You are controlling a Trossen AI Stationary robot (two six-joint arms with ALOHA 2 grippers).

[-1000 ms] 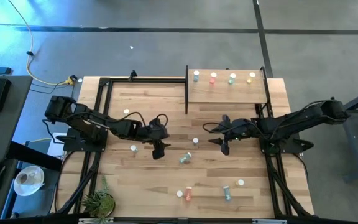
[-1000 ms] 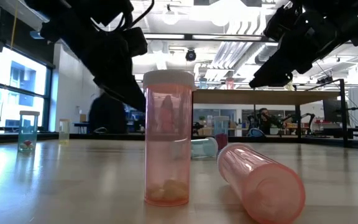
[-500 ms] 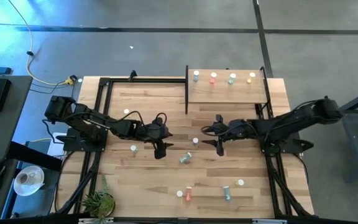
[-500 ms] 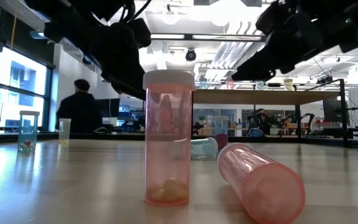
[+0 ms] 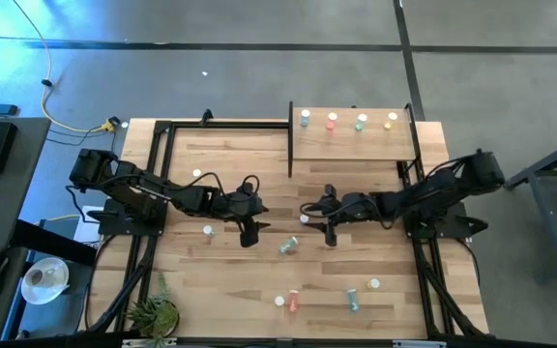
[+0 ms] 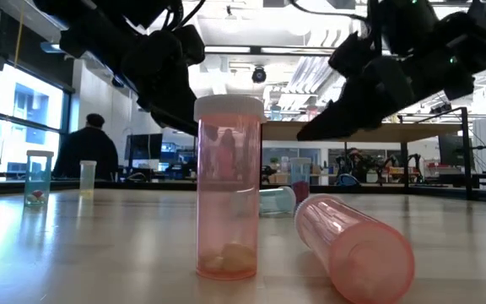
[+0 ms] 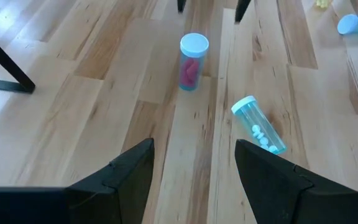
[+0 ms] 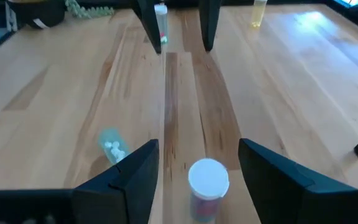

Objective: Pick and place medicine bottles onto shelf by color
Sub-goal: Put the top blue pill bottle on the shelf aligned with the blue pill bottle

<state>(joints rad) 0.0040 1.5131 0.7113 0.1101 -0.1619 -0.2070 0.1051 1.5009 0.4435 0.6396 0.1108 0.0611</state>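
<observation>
A small upright medicine bottle (image 5: 305, 219) with a white cap stands on its base mid-table between my two grippers. My right gripper (image 5: 327, 225) is open close to its right. In the right wrist view this bottle (image 8: 208, 186) shows between the open fingers, and I see no touch. My left gripper (image 5: 249, 235) is open to the left. A teal bottle (image 5: 288, 246) lies on its side nearer the front. The shelf (image 5: 351, 145) at the far right carries several upright bottles.
More bottles are scattered about: one upright pink bottle (image 6: 226, 186) and one lying pink bottle (image 6: 353, 245) near the front edge, a teal one (image 5: 353, 298), and small ones at the left (image 5: 208, 231). Black frame posts (image 5: 290, 140) border the shelf. A plant (image 5: 153, 311) sits at the front left corner.
My right gripper has gone toward the table's left edge and down, tipping its fingers lower, and now stands at the upright white-capped bottle. The bottles have kept their places.
</observation>
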